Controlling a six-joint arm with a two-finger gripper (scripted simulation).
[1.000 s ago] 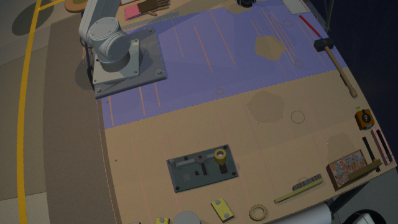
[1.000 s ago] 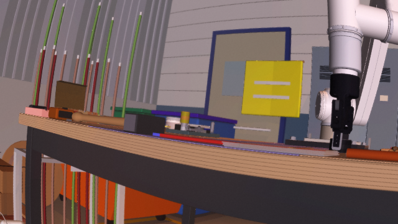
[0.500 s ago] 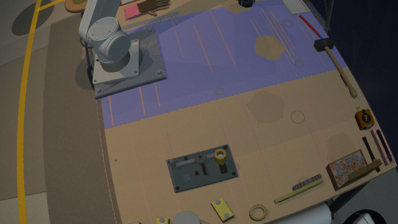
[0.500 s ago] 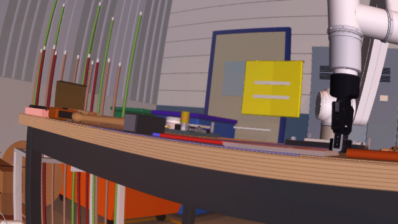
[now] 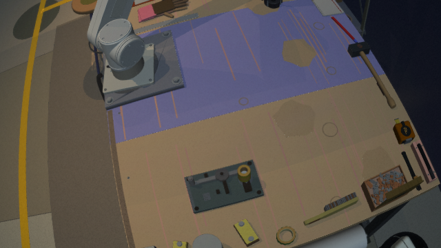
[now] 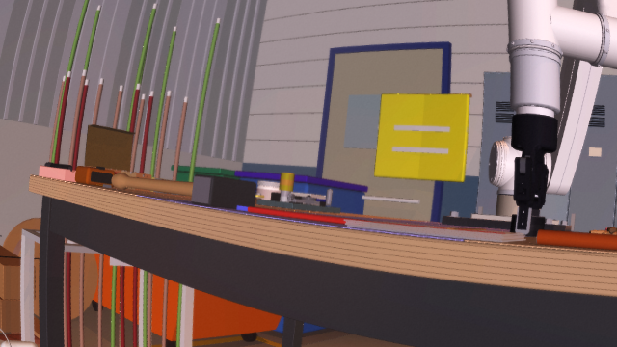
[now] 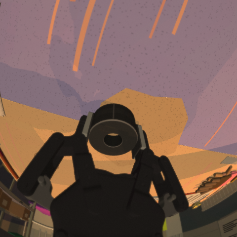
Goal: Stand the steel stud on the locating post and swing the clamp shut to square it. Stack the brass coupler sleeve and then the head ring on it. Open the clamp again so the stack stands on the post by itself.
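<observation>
On the tan near half of the table a grey fixture plate (image 5: 224,186) carries the clamp arm (image 5: 215,177), and the brass coupler sleeve (image 5: 244,172) stands upright on the stud at the post. Whether the clamp touches the stack I cannot tell. Far across the table, on the purple mat's far edge, I hold the dark head ring (image 7: 113,134) in my gripper (image 7: 113,134). The ring rests low on a tan patch of the table, its bore facing the wrist camera. From the second side camera my gripper (image 6: 526,222) reaches down to the tabletop.
Behind the mat lie gloves (image 5: 170,6), a pink block and a ruler beside the robot base (image 5: 137,69). A hammer (image 5: 373,72) lies along the right edge, with a tape measure (image 5: 403,131), a parts box (image 5: 385,186) and a brush (image 5: 331,207) nearer. A yellow ring (image 5: 286,235) lies at the near edge.
</observation>
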